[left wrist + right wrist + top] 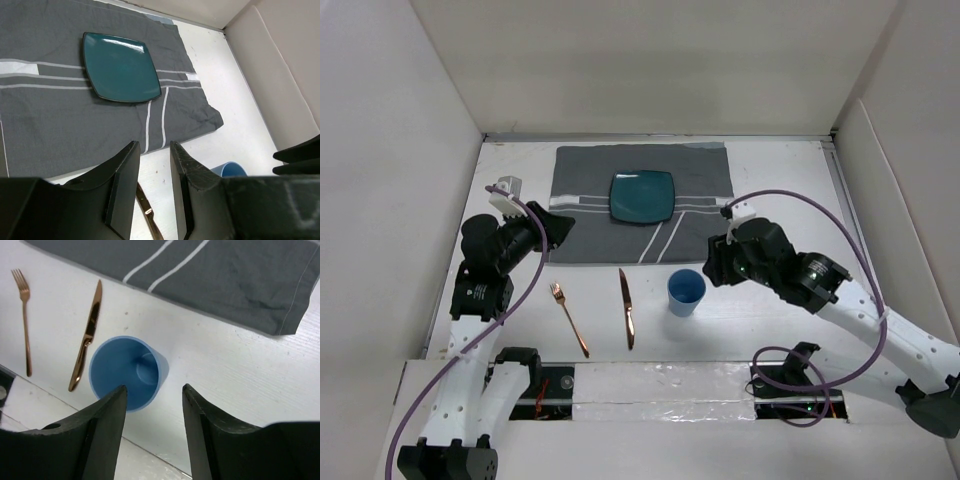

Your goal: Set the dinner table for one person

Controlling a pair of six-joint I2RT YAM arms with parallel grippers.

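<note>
The white dinner table (770, 165) holds a grey striped placemat (590, 195) with a square teal plate (642, 197) on it. In front of the mat lie a copper fork (570, 318) and a copper knife (626, 307), with a blue cup (686, 292) upright to their right. My left gripper (560, 228) hovers over the mat's near left corner, open and empty (155, 150). My right gripper (713, 262) hovers just right of the cup, open and empty (154, 392). The right wrist view shows the cup (127, 372) just ahead of my left finger (107, 415).
White walls border the table on the left, back and right. The left wrist view shows the plate (121, 67), part of the knife (147, 212) and the cup's rim (231, 169). The right wrist view shows the knife (86, 337), the fork (24, 315) and the table's front edge.
</note>
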